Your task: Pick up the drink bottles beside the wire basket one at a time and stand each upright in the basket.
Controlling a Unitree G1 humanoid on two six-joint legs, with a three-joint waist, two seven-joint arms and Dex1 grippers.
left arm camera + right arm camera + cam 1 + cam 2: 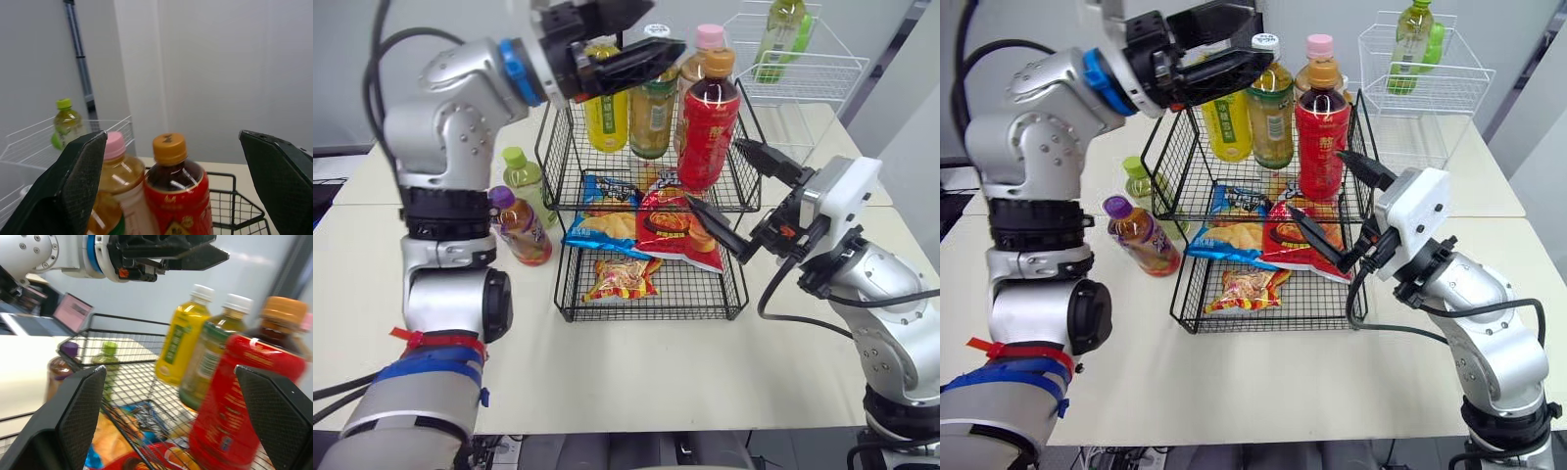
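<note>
Just right of the centre of the frame the right pincer stands with its two fingers spread wide and nothing between them. It points in at the right side of the black wire basket, close to the red bottle in the upper tier. Snack bags lie in the lower tier.

Left of the basket, on the bench, two bottles wait outside it. The purple-capped bottle is nearer and just beside the lower tier, and the green-capped bottle is just behind it. Both stand on their bases, long axes roughly vertical and caps up.

At the top centre the left pincer hangs open and empty, close by the caps of the bottles standing in the upper tier.

The two waiting bottles lie below it and toward the left of the frame, on the left arm's own side. The whole basket lies between them and the right pincer, so the left arm looks better placed. It would need to come down and take the purple-capped bottle side-on.

A white basket sits at the far upper right.
</note>
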